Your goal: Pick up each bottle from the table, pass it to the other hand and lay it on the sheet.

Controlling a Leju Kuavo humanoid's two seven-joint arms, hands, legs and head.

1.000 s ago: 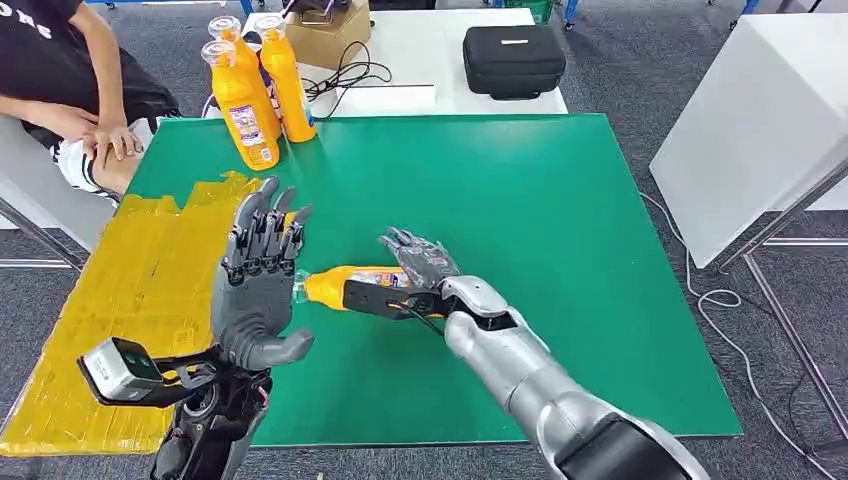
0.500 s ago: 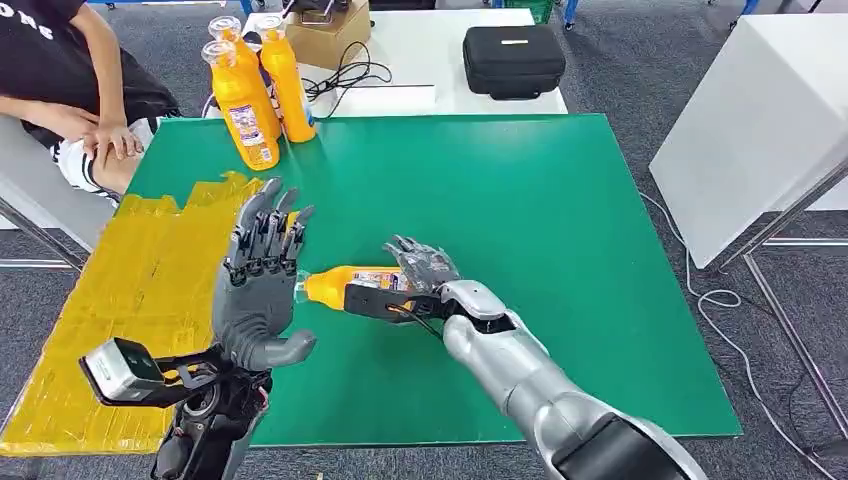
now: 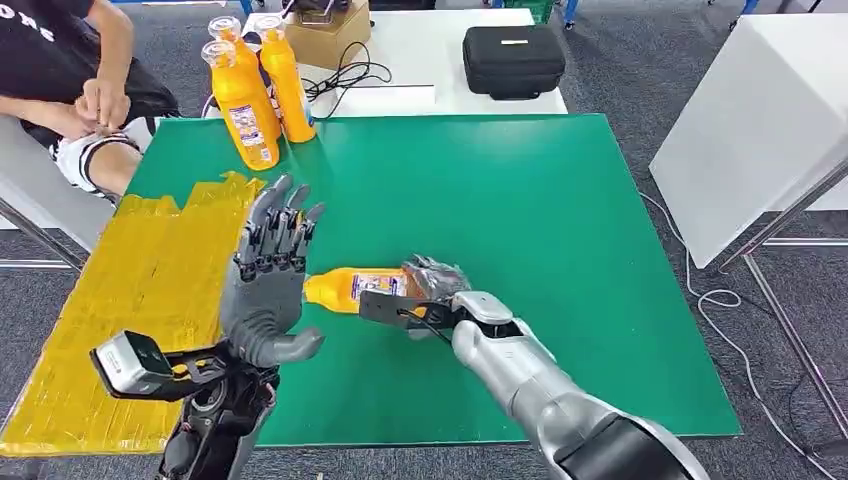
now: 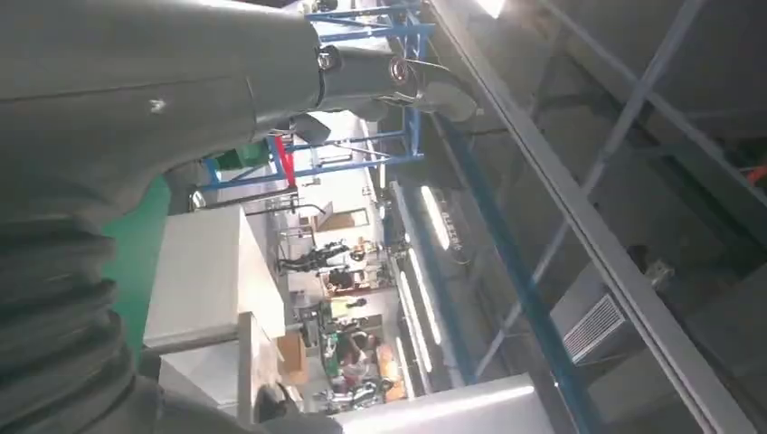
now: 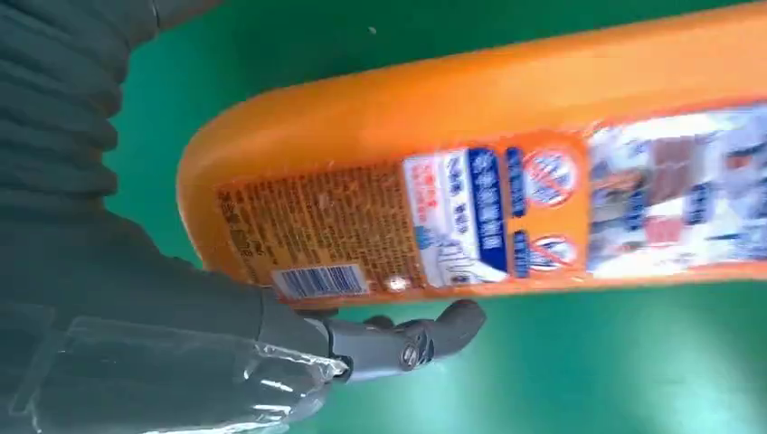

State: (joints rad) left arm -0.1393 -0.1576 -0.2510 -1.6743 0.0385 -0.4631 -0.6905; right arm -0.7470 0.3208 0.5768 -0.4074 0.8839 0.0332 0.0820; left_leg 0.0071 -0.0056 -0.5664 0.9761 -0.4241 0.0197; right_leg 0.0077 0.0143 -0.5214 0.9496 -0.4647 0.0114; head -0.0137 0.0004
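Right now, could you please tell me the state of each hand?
Left hand: open, fingers spread, holding nothing.
Right hand: open, reaching for the orange bottle at its base end.

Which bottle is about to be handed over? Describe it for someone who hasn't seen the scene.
Find the green table. Near its middle, the open right hand reaches for an orange bottle lying sideways, neck pointing toward the open left hand. The other orange bottles stand upright at the far left corner.
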